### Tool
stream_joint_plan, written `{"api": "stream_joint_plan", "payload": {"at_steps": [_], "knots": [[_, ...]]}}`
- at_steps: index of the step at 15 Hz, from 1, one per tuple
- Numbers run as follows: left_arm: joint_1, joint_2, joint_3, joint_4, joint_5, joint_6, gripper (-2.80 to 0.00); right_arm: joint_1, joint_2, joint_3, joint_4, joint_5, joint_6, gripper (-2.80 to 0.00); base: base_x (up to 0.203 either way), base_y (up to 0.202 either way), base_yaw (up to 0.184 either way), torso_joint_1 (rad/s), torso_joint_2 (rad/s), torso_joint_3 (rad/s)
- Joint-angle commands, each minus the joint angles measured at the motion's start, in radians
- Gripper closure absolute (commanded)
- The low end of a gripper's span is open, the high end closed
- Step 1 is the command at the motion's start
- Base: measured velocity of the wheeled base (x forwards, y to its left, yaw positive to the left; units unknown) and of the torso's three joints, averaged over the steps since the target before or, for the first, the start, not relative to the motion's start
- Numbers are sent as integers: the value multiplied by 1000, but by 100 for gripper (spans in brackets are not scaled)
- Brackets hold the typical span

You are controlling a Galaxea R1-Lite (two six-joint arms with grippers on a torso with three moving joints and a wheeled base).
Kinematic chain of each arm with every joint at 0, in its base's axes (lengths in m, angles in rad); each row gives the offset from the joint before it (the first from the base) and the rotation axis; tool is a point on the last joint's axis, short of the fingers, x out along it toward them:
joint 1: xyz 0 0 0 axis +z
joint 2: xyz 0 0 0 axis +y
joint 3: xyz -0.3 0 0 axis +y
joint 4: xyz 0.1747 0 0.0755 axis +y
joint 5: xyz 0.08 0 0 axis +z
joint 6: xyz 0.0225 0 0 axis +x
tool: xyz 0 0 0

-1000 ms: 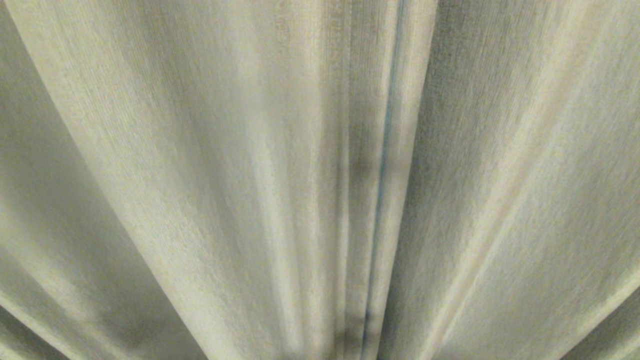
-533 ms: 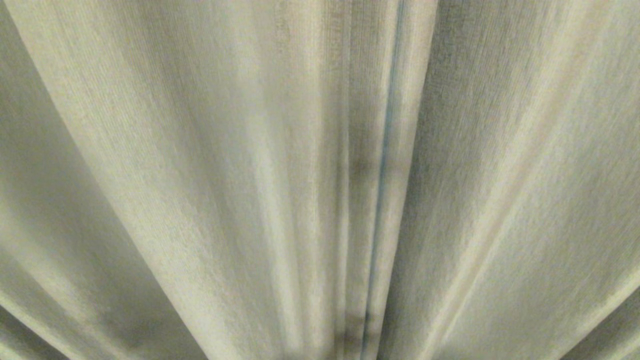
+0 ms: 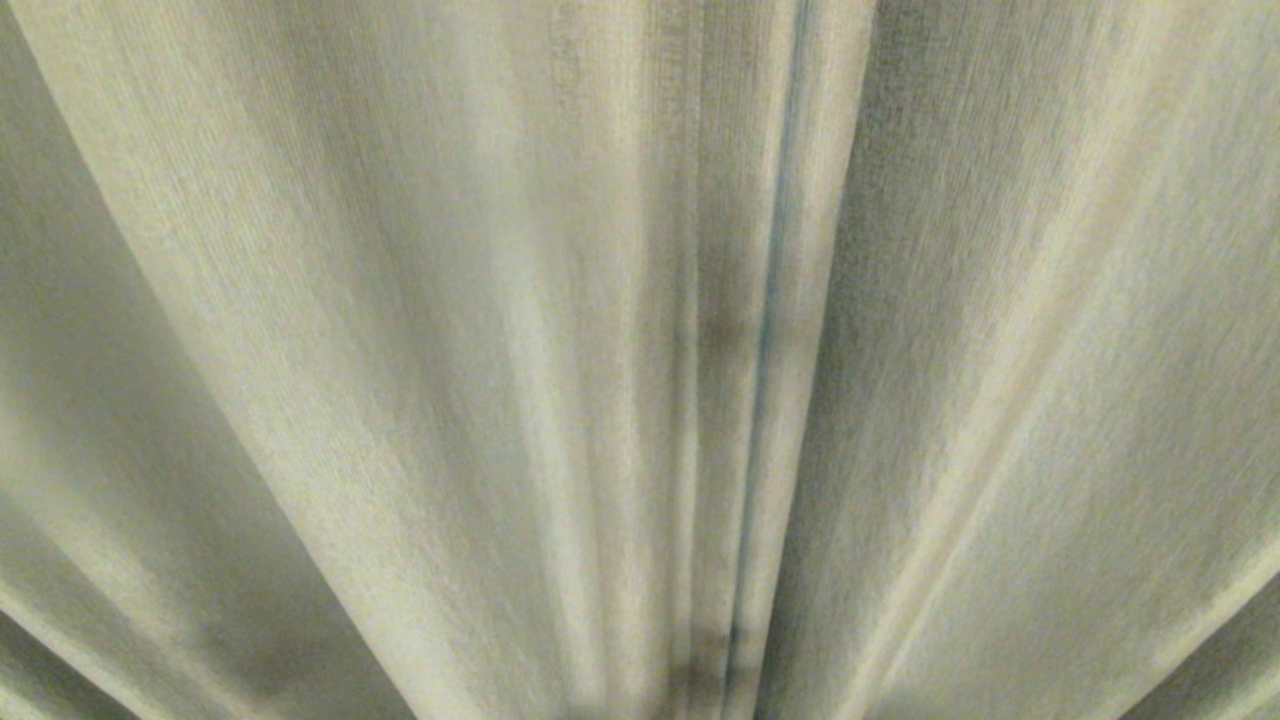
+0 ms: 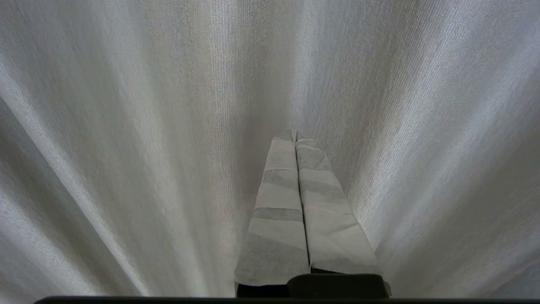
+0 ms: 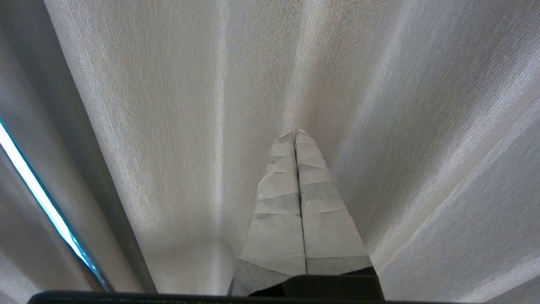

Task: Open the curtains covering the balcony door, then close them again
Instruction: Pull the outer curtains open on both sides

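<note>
The cream-beige pleated curtains (image 3: 420,330) fill the whole head view, drawn together, with a thin bluish line of light (image 3: 770,300) where two panels meet. Neither arm shows in the head view. In the left wrist view my left gripper (image 4: 294,136) is shut, its tape-wrapped fingers pressed together with nothing between them, tips close to the curtain cloth (image 4: 126,126). My right gripper (image 5: 294,134) is likewise shut and empty, its tips near the curtain folds (image 5: 168,105). A bright slit of light (image 5: 33,185) shows at a curtain edge beside it. The balcony door is hidden behind the curtains.
</note>
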Motion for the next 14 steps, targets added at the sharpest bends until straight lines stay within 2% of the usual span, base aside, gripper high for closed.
{"api": "stream_joint_plan", "payload": {"at_steps": [1,14], "knots": [[0,0,1,0,0,-1,0,0,0,1,2,0,7,0,0,0,0,0,0,0],[0,0,1,0,0,-1,0,0,0,0,4,-1,23,0,0,0,0,0,0,0]]}}
